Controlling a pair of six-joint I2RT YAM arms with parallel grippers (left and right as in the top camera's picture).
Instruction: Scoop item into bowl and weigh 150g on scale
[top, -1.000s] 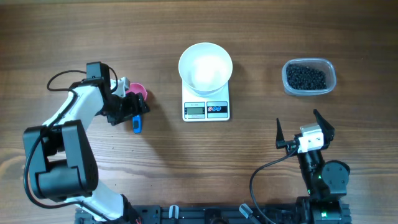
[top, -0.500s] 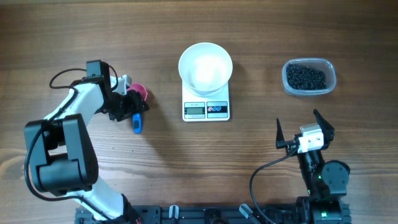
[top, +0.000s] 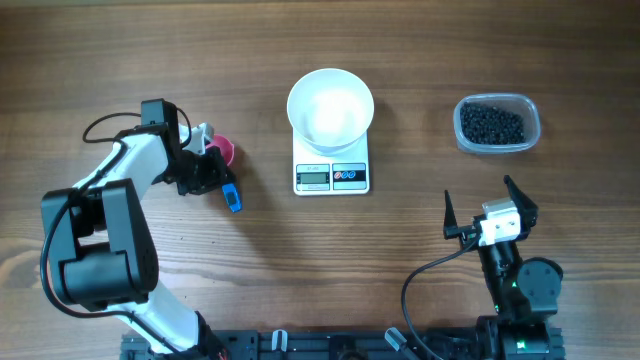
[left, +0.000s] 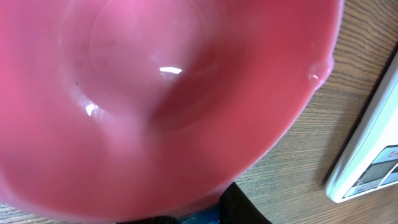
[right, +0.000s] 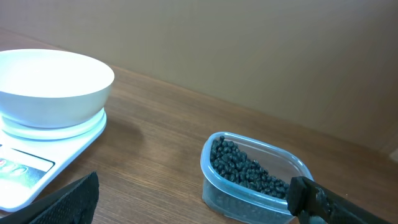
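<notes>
The left gripper (top: 210, 172) works at a pink scoop (top: 224, 152) on the tabletop (top: 300, 270), well to the left of the scale (top: 332, 177). Over the past second we see its fingers draw in on the scoop. The blue handle (top: 233, 198), which a moment ago pointed straight toward the robot's base, now slants with its end swung nearer the scale. The pink cup has slipped further under the wrist. In the left wrist view the cup fills nearly the whole picture, with a corner of the scale at the right edge. We read the swing of the handle as first contact. Whether the fingers have fully closed on it, we cannot tell, since the arm hides them from above.

The right gripper (top: 478, 192) has not moved and waits near the robot's base, right of the scale, its fingers (right: 71, 198) spread wide and empty.

The white bowl (top: 330, 108) sits on the scale's platform with nothing in it. The black pellets (top: 491, 124) all lie in the clear tub (top: 532, 115), well to the right of the scale.

In our judgement the task is only at its tool pickup. No scooping has begun, and the scoop must cross the scale to reach the pellets on its far side.
</notes>
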